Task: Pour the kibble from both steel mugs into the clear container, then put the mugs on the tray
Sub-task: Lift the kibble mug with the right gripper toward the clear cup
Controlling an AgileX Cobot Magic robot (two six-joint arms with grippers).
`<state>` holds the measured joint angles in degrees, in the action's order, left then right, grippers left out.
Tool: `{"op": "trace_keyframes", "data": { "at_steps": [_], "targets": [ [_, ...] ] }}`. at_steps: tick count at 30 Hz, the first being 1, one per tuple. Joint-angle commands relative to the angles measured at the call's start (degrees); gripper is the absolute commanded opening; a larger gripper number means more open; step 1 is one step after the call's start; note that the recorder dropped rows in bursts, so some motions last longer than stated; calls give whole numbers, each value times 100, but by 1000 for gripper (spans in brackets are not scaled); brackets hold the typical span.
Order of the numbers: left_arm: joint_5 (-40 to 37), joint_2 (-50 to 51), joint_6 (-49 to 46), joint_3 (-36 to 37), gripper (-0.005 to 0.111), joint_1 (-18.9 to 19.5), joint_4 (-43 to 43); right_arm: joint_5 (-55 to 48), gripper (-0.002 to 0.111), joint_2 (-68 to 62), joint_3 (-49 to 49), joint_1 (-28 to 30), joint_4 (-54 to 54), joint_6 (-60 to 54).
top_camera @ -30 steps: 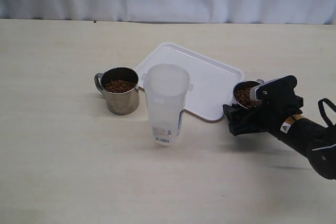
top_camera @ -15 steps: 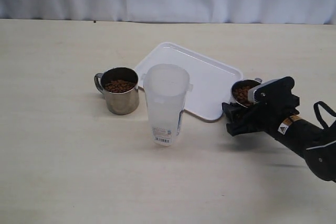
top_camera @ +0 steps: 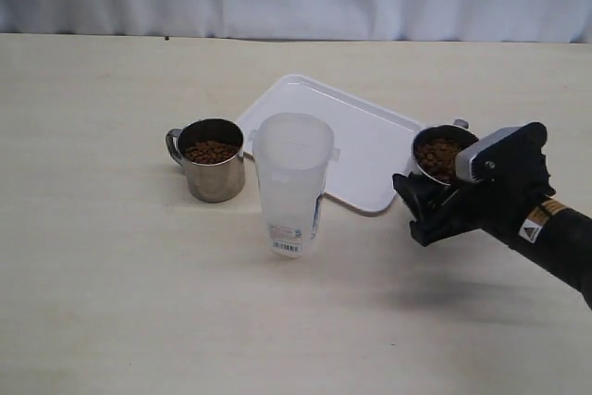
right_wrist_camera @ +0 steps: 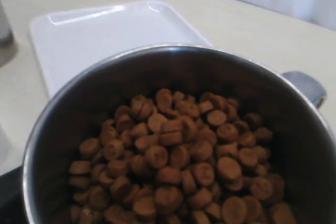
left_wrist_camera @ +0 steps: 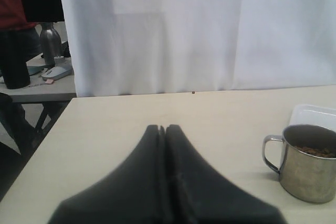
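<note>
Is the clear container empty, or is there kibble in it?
Empty. The container shows no brown through its walls, and the left mug and the right mug both hold kibble.

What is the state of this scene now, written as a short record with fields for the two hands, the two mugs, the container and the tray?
left hand: shut, holding nothing
right hand: closed around the right mug
left mug: standing on the table, kibble inside, no hand on it
right mug: in the right hand, beside the tray, kibble inside
container: upright, in front of the tray, no kibble visible inside
tray: no mug on it
</note>
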<state>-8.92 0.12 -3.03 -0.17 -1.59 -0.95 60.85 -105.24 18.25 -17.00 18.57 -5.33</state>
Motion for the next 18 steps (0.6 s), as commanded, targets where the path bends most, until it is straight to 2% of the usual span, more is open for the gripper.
{"op": "trace_keyframes", "data": {
  "at_steps": [1,3,5,10,18],
  "targets": [
    [77,-12,6,17,0,-45,13,-362,5,865,-170,18,127,691],
    [77,-12,6,17,0,-45,13,-1157,5,1309,-158,18,-200,956],
    [77,-12,6,17,0,-45,13,-2522,5,2127,-158,18,-1171,1324],
    [77,-12,6,17,0,-45,13,-4902,5,3198,225,18,-1338,1324],
    [77,-12,6,17,0,-45,13,-5022,5,3401,234,18,-1338,842]
  ]
}}
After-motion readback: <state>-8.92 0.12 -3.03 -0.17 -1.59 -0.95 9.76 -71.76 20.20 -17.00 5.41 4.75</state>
